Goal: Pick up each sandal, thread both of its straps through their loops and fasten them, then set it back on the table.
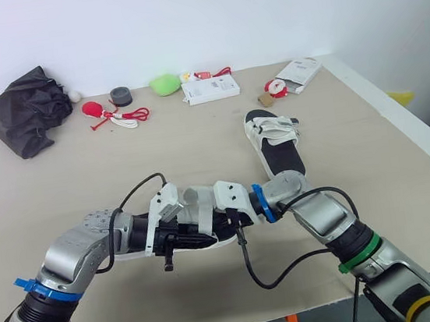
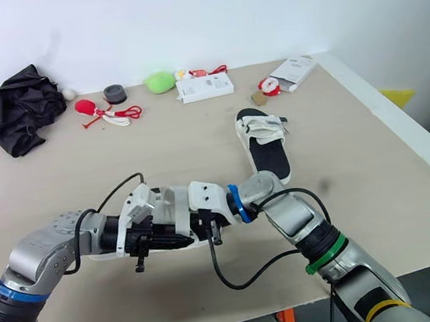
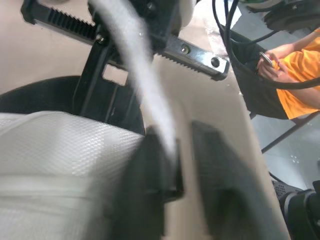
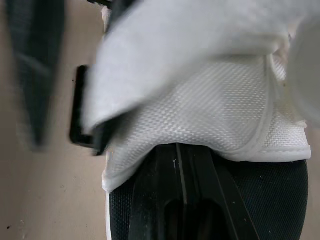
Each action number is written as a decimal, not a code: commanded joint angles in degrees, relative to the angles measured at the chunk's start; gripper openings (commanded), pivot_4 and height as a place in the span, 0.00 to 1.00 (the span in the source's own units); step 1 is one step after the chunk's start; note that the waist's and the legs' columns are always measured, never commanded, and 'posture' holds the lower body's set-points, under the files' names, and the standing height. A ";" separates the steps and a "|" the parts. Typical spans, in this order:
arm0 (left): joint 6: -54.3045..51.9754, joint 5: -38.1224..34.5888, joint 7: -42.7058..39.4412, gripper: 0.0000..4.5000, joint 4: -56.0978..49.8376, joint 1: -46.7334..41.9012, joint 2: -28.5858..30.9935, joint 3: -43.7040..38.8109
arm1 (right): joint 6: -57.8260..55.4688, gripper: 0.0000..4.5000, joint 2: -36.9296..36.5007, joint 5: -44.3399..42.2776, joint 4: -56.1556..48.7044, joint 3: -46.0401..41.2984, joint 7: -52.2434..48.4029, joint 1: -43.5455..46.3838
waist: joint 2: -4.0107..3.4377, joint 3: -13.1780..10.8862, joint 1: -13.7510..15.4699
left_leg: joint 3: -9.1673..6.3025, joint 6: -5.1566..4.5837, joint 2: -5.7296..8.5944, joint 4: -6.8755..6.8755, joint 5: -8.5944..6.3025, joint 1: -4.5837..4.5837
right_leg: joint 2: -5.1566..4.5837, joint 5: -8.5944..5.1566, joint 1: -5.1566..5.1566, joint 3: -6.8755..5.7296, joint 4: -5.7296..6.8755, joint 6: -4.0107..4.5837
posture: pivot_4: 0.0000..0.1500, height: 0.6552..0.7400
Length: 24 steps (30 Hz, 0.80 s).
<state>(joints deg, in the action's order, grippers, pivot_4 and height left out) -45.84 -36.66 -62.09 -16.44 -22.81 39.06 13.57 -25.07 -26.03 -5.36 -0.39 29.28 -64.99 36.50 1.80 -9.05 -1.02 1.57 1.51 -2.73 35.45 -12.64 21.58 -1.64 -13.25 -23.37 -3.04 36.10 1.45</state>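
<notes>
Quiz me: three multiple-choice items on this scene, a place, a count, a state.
1. Where does the far sandal lie? A. right of the table's middle B. back left corner C. front left edge
2. How many sandals are there? A. one B. two C. three
3. The far sandal lies: A. footbed up B. sole up C. on its side
1 A: it sits right of centre, beyond the near sandal. 2 B: far one plus near one. 3 A: its black footbed faces up.
</notes>
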 commanded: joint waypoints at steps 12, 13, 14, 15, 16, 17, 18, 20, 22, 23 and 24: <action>-9.46 -8.02 -4.66 0.69 5.70 -8.46 7.01 -11.13 | -2.08 0.00 -1.82 4.24 4.33 2.99 0.82 -2.14 | 0.04 -0.13 -0.02 | -0.05 0.00 -0.01 0.00 0.00 0.04 | 0.19 -0.01 -0.04 -0.06 0.00 0.01 | 1.00 1.00; -10.44 -8.70 -4.94 0.69 6.87 -9.04 7.68 -12.43 | -2.09 0.00 -1.82 4.18 4.30 2.98 0.77 -2.13 | 0.03 -0.14 -0.02 | -0.03 0.00 0.00 0.00 0.00 0.04 | 0.23 -0.01 -0.04 -0.05 0.00 0.01 | 1.00 1.00; -11.95 -10.04 -5.57 0.69 7.59 -9.51 8.69 -13.97 | -2.07 0.00 -1.78 4.20 4.40 2.99 0.78 -2.07 | 0.03 -0.14 -0.04 | -0.03 0.00 0.00 -0.01 0.00 0.04 | 0.24 -0.01 -0.04 -0.04 0.00 0.01 | 1.00 1.00; -13.08 -11.04 -5.90 0.69 7.92 -9.81 9.36 -14.93 | -2.06 0.00 -1.79 4.21 4.43 2.98 0.77 -2.06 | 0.04 -0.16 -0.06 | -0.01 0.00 0.01 -0.02 0.00 0.04 | 0.25 -0.01 -0.05 -0.02 0.00 0.02 | 1.00 1.00; -14.51 -12.49 -6.87 0.69 7.49 -9.60 10.59 -15.88 | -2.01 0.00 -1.84 4.22 4.41 2.98 0.70 -2.09 | 0.09 -0.19 -0.07 | 0.00 0.01 0.00 -0.03 -0.01 0.05 | 0.27 -0.01 -0.07 -0.01 0.00 0.01 | 1.00 1.00; -15.91 -14.26 -8.28 0.69 5.99 -8.83 12.04 -16.56 | -2.01 0.00 -1.88 4.20 4.35 2.95 0.61 -2.13 | 0.13 -0.21 -0.07 | 0.00 0.04 0.00 -0.03 -0.02 0.07 | 0.28 0.00 -0.09 -0.01 0.00 -0.02 | 1.00 1.00; -17.08 -15.89 -9.52 0.69 4.08 -7.78 13.21 -16.95 | -2.01 0.00 -1.91 4.21 4.32 2.90 0.54 -2.17 | 0.17 -0.23 -0.07 | 0.00 0.05 0.00 -0.03 -0.03 0.08 | 0.29 0.03 -0.09 -0.01 0.00 -0.07 | 1.00 1.00; -18.51 -18.67 -11.19 0.69 -2.13 -3.21 15.46 -16.89 | -2.02 0.00 -1.88 4.26 4.40 2.84 0.43 -2.16 | 0.17 -0.25 -0.08 | -0.02 0.08 -0.03 -0.03 -0.05 0.08 | 0.26 0.00 -0.10 -0.02 0.00 -0.04 | 1.00 1.00; -17.50 -19.05 -11.69 0.69 -9.49 3.80 17.20 -15.81 | -2.08 0.00 -1.74 4.28 4.55 2.88 0.41 -2.07 | 0.10 -0.25 -0.32 | 0.11 0.21 -0.14 -0.04 -0.14 0.07 | 0.16 -0.04 -0.13 0.14 0.00 0.01 | 1.00 1.00; -15.86 -18.06 -11.34 0.69 -11.75 6.71 17.37 -15.26 | -2.10 0.00 -1.66 4.31 4.60 2.91 0.39 -2.03 | 0.02 -0.21 -0.33 | 0.16 0.27 -0.16 -0.04 -0.17 0.04 | 0.14 -0.05 -0.12 0.21 0.01 0.00 | 1.00 1.00; -14.14 -16.51 -10.54 0.69 -12.98 9.36 17.13 -14.59 | -2.11 0.00 -1.60 4.33 4.59 2.93 0.35 -2.06 | 0.04 -0.22 -0.21 | 0.21 0.30 -0.15 -0.04 -0.21 -0.01 | 0.13 -0.05 -0.10 0.28 0.02 -0.13 | 1.00 1.00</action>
<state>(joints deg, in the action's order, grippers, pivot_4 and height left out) -62.88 -54.20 -72.95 -25.89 -15.22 55.77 -0.85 -24.58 -26.05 -5.40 -0.90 29.20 -66.28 36.48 1.84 -9.27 -1.23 1.75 1.82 -2.87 35.42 -12.86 21.55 -1.52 -13.31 -23.47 -2.75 36.17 1.22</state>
